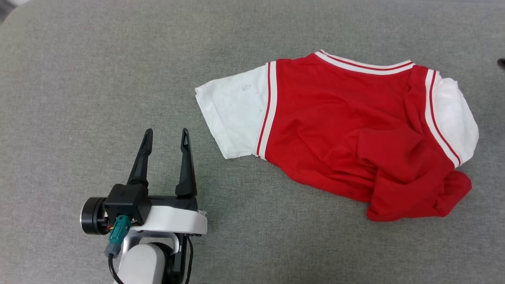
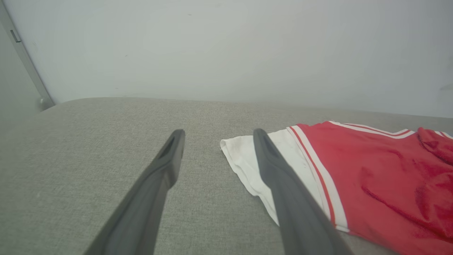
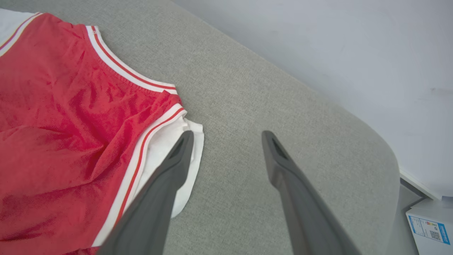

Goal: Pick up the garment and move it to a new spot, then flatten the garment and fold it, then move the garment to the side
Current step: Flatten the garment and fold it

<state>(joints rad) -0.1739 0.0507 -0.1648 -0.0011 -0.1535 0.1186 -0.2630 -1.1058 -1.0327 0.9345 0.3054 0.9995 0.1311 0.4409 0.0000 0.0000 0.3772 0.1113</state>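
The red garment lies rumpled on the grey fabric surface, right of centre, with white sleeves at both ends and striped trim at the collar. Its lower right part is bunched into folds. My left gripper stands open to the left of the garment's white sleeve, with nothing between its fingers. In the left wrist view the gripper points past the sleeve edge. My right gripper is open above the surface, its left finger over the garment's other white sleeve.
A pale wall rises behind the grey surface. The surface's rounded corner drops off at the right, where a white box with a blue label stands below. A small dark object sits at the head view's right edge.
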